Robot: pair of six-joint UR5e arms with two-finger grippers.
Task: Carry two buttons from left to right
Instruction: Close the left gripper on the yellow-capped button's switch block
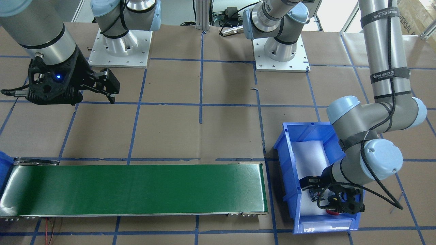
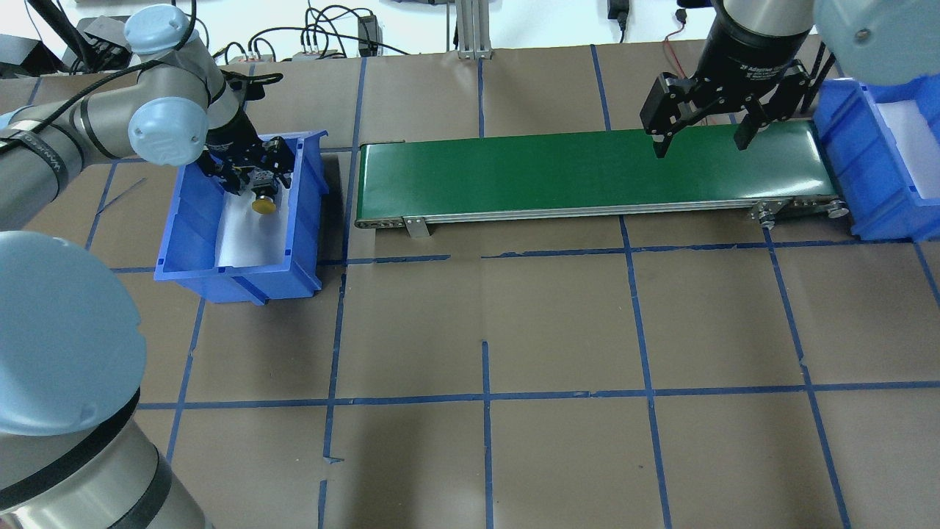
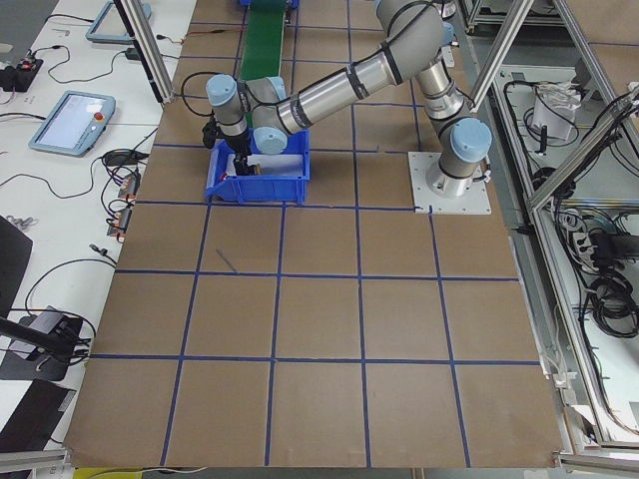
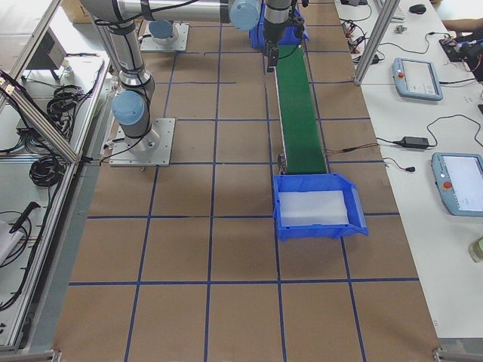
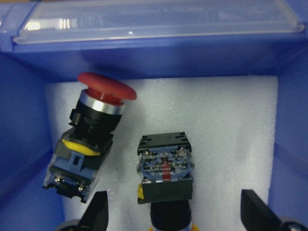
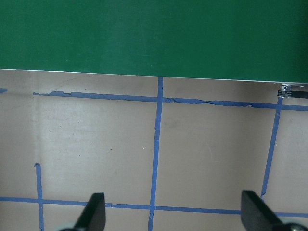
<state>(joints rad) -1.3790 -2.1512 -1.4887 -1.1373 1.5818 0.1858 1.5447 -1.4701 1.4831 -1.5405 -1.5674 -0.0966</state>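
Note:
In the left wrist view the red button (image 5: 96, 122) lies tilted on white foam, its cap toward the bin wall. The yellow button (image 5: 165, 166) lies beside it with its grey block up and its cap mostly hidden at the bottom edge. My left gripper (image 5: 175, 219) is open, low in the left blue bin (image 2: 242, 273), with the yellow button (image 2: 264, 206) between its fingers. The red cap (image 1: 332, 212) peeks out under the gripper in the front-facing view. My right gripper (image 2: 700, 145) is open and empty, up in the air by the right end of the green conveyor belt (image 2: 551, 173).
A second blue bin (image 2: 855, 176) with white foam stands at the belt's right end. The left bin's walls closely surround my left gripper. The table is brown paper with blue tape lines (image 2: 485, 397). The arm bases (image 1: 119, 47) stand at the robot's side of the table.

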